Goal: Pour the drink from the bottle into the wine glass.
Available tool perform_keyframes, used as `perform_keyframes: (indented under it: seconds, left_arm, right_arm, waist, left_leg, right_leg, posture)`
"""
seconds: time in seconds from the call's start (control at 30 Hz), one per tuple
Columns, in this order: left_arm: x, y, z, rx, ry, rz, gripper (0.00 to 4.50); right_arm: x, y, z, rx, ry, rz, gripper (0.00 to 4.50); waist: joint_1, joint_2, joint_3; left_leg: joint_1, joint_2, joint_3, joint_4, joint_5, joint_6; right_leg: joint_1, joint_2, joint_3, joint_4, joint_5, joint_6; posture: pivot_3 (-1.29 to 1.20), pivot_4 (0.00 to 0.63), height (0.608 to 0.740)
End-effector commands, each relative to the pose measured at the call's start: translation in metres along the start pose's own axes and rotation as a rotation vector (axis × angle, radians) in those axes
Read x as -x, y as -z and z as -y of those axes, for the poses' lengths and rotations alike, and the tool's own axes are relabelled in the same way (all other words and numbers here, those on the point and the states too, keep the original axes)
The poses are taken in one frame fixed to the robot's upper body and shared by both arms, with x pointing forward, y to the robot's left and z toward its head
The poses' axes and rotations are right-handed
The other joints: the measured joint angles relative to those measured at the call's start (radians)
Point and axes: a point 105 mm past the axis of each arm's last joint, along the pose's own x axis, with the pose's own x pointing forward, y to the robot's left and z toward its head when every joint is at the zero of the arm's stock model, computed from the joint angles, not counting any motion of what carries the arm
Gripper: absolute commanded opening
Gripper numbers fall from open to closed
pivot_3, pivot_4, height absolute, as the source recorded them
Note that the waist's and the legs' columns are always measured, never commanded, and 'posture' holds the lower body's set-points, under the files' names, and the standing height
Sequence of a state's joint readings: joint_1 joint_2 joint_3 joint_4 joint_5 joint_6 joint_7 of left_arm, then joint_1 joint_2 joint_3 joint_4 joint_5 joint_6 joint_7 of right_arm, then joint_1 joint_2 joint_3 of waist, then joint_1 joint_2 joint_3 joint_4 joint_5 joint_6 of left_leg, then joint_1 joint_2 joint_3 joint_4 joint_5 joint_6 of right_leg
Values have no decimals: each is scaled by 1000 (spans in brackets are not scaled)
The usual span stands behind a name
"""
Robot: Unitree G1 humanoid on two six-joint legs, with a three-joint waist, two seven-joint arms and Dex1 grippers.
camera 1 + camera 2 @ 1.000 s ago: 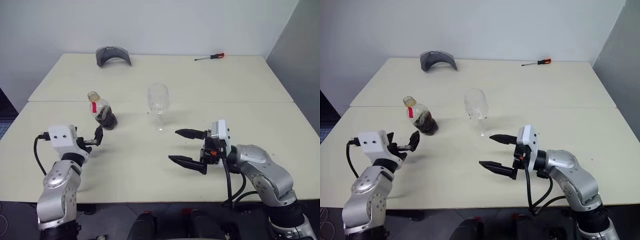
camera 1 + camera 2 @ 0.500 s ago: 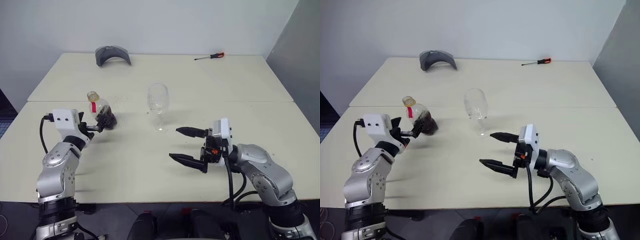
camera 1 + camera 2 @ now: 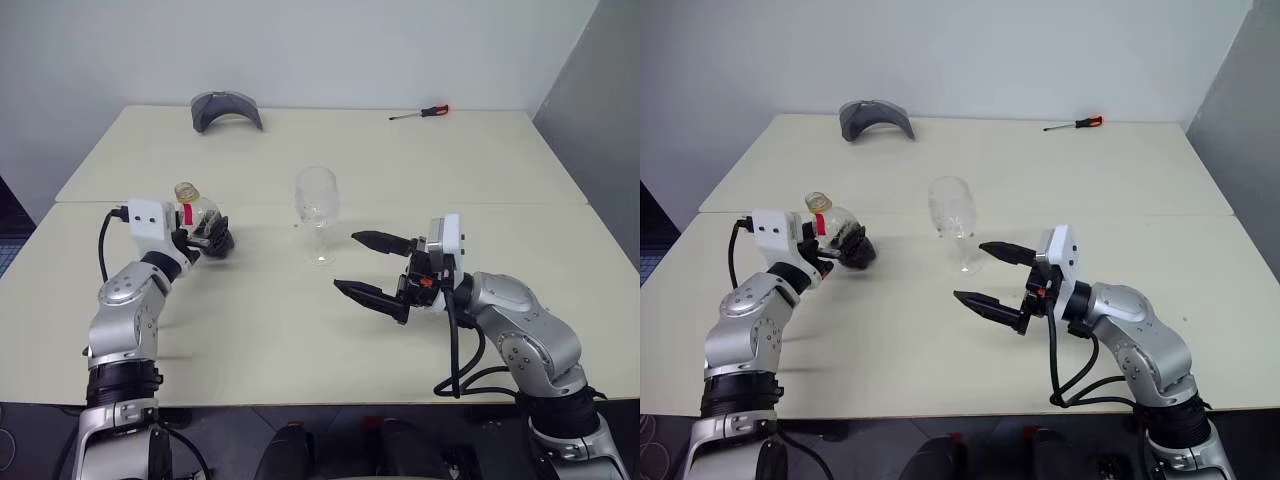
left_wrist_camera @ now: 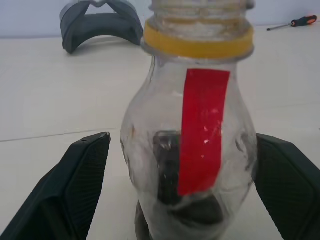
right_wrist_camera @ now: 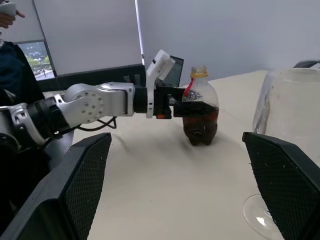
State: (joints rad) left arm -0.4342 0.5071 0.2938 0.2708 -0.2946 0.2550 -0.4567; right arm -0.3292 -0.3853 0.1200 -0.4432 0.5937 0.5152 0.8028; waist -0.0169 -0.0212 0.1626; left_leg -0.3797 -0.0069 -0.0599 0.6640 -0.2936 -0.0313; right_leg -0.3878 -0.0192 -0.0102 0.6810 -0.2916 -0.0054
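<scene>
Now | bottle (image 4: 192, 145) uncapped, upright (red strip) | both tools spread wide, empty

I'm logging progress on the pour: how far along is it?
Early. The bottle has no cap and stands on the table. The left gripper is open, one finger either side of the bottle, not yet closed. The right gripper is open beside the empty wine glass. Gripping, lifting and pouring remain.

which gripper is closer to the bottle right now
Left. The left gripper has its open fingers on either side of the bottle. The right gripper, also open, is across the table, past the wine glass.
</scene>
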Motion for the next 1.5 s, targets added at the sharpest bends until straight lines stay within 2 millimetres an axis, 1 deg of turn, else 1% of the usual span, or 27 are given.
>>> perform_keyframes:
  seconds: [0.03, 0.2, 0.3, 0.33, 0.47, 0.5, 0.57, 0.6, 0.63, 0.73, 0.9, 1.0, 1.07, 1.13, 1.17, 1.23, 1.3, 1.4, 1.5]
  left_arm:
    - [-6, -8, -3, -53, 22, 33, 4500]
    - [-14, -3, 1, -62, 48, 36, 4500]
    - [-17, -4, 3, -41, 57, 57, 3943]
    - [-17, -5, 4, -42, 62, 59, 3683]
    - [-18, -6, 4, -48, 68, 63, 2348]
    - [-18, -6, 3, -50, 67, 64, 2102]
    - [-19, -8, 2, -51, 65, 68, 1444]
    - [-20, -10, 3, -52, 66, 70, 1188]
    - [-20, -11, 4, -57, 70, 73, 1031]
    - [-19, -20, 8, -89, 94, 76, 976]
    - [-17, -46, 13, -168, 158, 77, 969]
    - [-20, -73, 19, -240, 231, 78, 967]
    - [-24, -96, 27, -333, 296, 100, 967]
    - [-29, -114, 34, -433, 347, 117, 967]
    - [-32, -118, 36, -467, 361, 119, 967]
    - [-38, -127, 43, -578, 403, 130, 967]
    - [-44, -136, 48, -645, 424, 152, 967]
    - [-51, -149, 57, -779, 470, 190, 967]
    - [-54, -159, 64, -897, 509, 221, 967]
  right_arm:
    - [-2, -12, -4, 24, -10, 35, 4474]
    - [-2, -14, -4, 29, -2, 37, 4474]
    - [-2, -14, -3, 36, 11, 37, 4500]
    - [-2, -15, -3, 38, 14, 38, 4500]
    - [-2, -16, -2, 44, 21, 41, 4500]
    - [-2, -15, -1, 51, 25, 37, 4500]
    - [-2, -14, 1, 58, 33, 34, 4500]
    - [-3, -14, 1, 59, 35, 34, 4500]
    - [-3, -14, 1, 60, 33, 35, 4500]
    - [-5, -17, 3, 64, 31, 42, 4500]
    - [-8, -32, 15, 75, 48, 67, 4500]
    - [-11, -46, 26, 88, 40, 79, 4500]
    - [-16, -59, 37, 107, 41, 92, 4500]
    - [-22, -66, 46, 127, 42, 96, 4500]
    - [-24, -67, 48, 131, 41, 96, 4500]
    - [-30, -64, 57, 134, 54, 75, 4500]
    - [-33, -61, 66, 124, 68, 67, 4500]
    - [-35, -62, 72, 150, 74, 55, 4500]
    - [-37, -64, 77, 167, 77, 51, 4500]
  waist:
    - [0, 0, 0]
    - [0, 0, 0]
    - [0, 0, 0]
    - [0, 0, 0]
    - [0, 0, 0]
    - [0, 0, 0]
    - [0, 0, 0]
    - [0, 0, 0]
    - [0, 0, 0]
    - [0, 0, 0]
    - [-5, -1, 0]
    - [-9, -1, 1]
    - [-8, -1, 2]
    - [-7, -1, 2]
    - [-6, -1, 2]
    - [-7, -1, 2]
    - [-10, -1, 2]
    - [-11, -1, 2]
    - [-13, -1, 2]
  left_leg:
    - [0, 0, 0, 0, 0, 0]
    - [0, 0, 0, 0, 0, 0]
    - [0, 0, 0, 0, 0, 0]
    - [0, 0, 0, 0, 0, 0]
    - [0, 0, 0, 0, 0, 0]
    - [0, 0, 0, 0, 0, 0]
    - [0, 0, 0, 0, 0, 0]
    - [-1, 0, 0, 0, 0, 0]
    - [-1, 0, 0, 0, 0, 0]
    - [-1, 0, 0, 0, 0, 0]
    - [-1, 0, 0, 1, 0, 0]
    - [-2, 0, -1, 0, 0, 0]
    - [-2, 0, -1, 1, 0, 0]
    - [-2, -1, -1, 1, 0, 0]
    - [-2, -1, -1, 1, 0, 0]
    - [-2, -1, -1, 0, 1, -1]
    - [-2, -1, 1, 0, 2, -4]
    - [-4, -1, 3, 0, 2, -4]
    - [-12, -1, 3, 2, 2, -4]
  right_leg:
    - [0, 0, 0, 0, 0, 0]
    - [0, 0, 0, 0, 0, 0]
    - [0, 0, 0, 0, 0, 0]
    - [0, 0, 0, 0, 0, 0]
    - [0, 0, 0, 0, 0, 0]
    - [0, 0, 0, 0, 0, 0]
    - [0, 0, 0, 0, 0, 0]
    - [0, 0, 0, 0, 0, 0]
    - [0, 0, 0, 0, 0, 0]
    - [-1, 0, 0, 0, 0, 0]
    - [-1, 0, 0, 1, 0, 0]
    - [-1, 0, -1, 1, 0, 0]
    - [-1, 0, -1, 1, 0, 0]
    - [-1, 0, -1, 1, 0, 0]
    - [-1, 0, -2, 1, 0, 0]
    - [-1, 0, -1, 0, 0, 0]
    - [-1, 0, 0, -1, 0, 0]
    - [-4, 0, 1, 1, 0, 0]
    - [-14, 0, 1, 4, 0, 0]
  posture:
    - [0, 150, 740]
    - [0, 150, 740]
    - [0, 150, 740]
    - [0, 150, 740]
    - [0, 150, 740]
    - [0, 150, 740]
    - [0, 150, 740]
    - [0, 150, 740]
    - [0, 150, 740]
    - [0, 150, 740]
    - [0, 150, 740]
    - [0, 150, 740]
    - [0, 150, 740]
    - [0, 150, 740]
    - [0, 150, 740]
    - [0, 150, 740]
    - [0, 150, 740]
    - [0, 150, 740]
    - [0, 150, 740]
